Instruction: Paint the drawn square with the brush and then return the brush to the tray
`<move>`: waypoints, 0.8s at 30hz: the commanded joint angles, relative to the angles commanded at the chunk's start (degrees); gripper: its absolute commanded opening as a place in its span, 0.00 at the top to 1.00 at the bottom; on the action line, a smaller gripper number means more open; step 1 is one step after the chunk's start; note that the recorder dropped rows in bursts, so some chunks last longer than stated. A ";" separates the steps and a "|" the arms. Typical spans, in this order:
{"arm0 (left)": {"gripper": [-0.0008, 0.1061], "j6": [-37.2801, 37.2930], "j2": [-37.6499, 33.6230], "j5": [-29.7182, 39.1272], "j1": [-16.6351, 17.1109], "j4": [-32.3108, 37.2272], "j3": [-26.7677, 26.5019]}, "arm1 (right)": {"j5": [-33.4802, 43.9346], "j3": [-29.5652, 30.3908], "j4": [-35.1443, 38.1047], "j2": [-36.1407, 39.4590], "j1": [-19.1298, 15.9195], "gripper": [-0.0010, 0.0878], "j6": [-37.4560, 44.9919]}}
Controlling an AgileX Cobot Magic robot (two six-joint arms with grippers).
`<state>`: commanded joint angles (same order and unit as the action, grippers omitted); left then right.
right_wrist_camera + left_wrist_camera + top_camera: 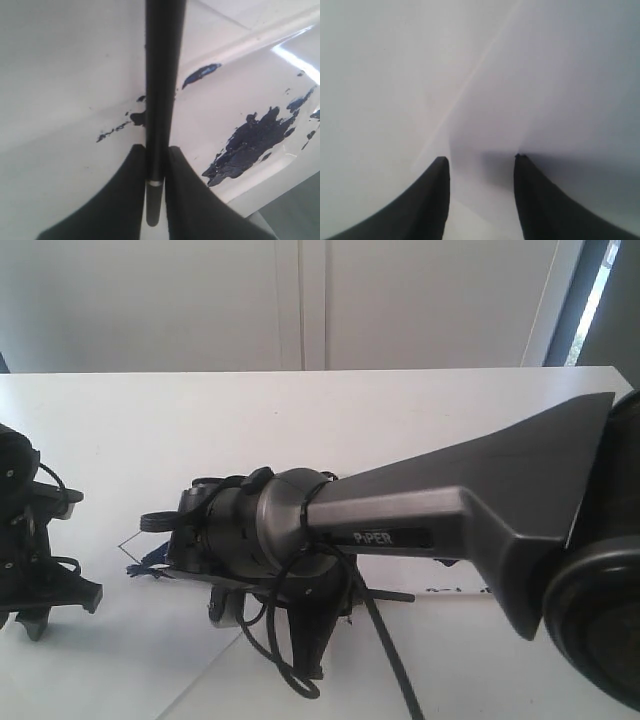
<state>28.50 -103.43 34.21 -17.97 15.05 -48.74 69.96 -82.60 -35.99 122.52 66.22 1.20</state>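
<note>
In the right wrist view my right gripper (pixel 156 150) is shut on the brush (pixel 162 75), a thin black stick running out between the fingers; a silver ring and a short stub sit near the palm. Beneath it lies the tray (pixel 220 105), glossy and blotched with dark blue paint. In the exterior view the right arm (pixel 420 510) reaches across the middle and hides most of the tray, and the brush (pixel 385 594) pokes out to the right under the wrist. The drawn square (pixel 135 545) shows left of that wrist, with blue smears at its near corner. My left gripper (pixel 481 159) hangs open over white surface.
The left arm (pixel 30 530) stands at the left edge of the white table (pixel 320 410). A black cable (pixel 385 650) loops down from the right wrist. White wall panels rise behind the table's far edge.
</note>
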 joint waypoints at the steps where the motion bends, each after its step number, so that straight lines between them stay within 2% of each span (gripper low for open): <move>1: 0.54 0.00 0.00 0.00 0.00 0.00 0.00 | 0.00 0.00 0.00 0.00 0.00 0.99 0.00; 15: 0.54 0.00 0.00 0.14 0.00 0.00 0.00 | 0.00 0.00 -5.06 3.25 -0.13 0.99 -0.34; 24: 0.54 0.00 0.00 0.14 0.00 0.00 0.00 | 0.00 0.00 -5.06 3.25 -3.36 0.99 -1.51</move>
<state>28.50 -103.43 34.35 -17.97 15.05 -48.74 69.96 -82.60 -41.05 125.77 62.87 -0.31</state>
